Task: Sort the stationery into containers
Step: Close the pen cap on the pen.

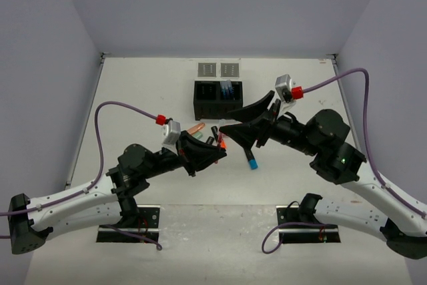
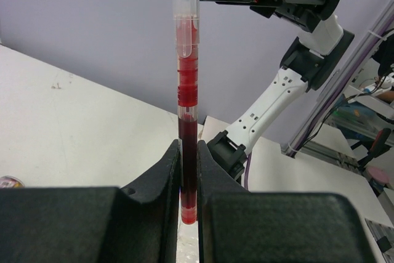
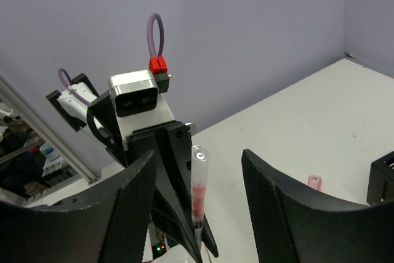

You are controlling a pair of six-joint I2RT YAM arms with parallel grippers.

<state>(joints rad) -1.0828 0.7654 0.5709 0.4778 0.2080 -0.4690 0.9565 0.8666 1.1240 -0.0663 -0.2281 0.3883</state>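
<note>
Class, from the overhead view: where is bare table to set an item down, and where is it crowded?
Bare: the table left of the black box, out to the left edge; the near strip between the arm bases. Crowded: before the box, where left gripper and right gripper meet around the red pen.

Table (image 1: 140, 91) holds black box (image 1: 217, 100), 2 grey trays (image 1: 209, 69), blue highlighter (image 1: 253, 163).

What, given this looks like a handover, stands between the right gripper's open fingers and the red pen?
Nothing visible. The red pen, clamped upright in the left gripper, stands in the gap between the right gripper's open fingers, with bare space on either side of it.
</note>
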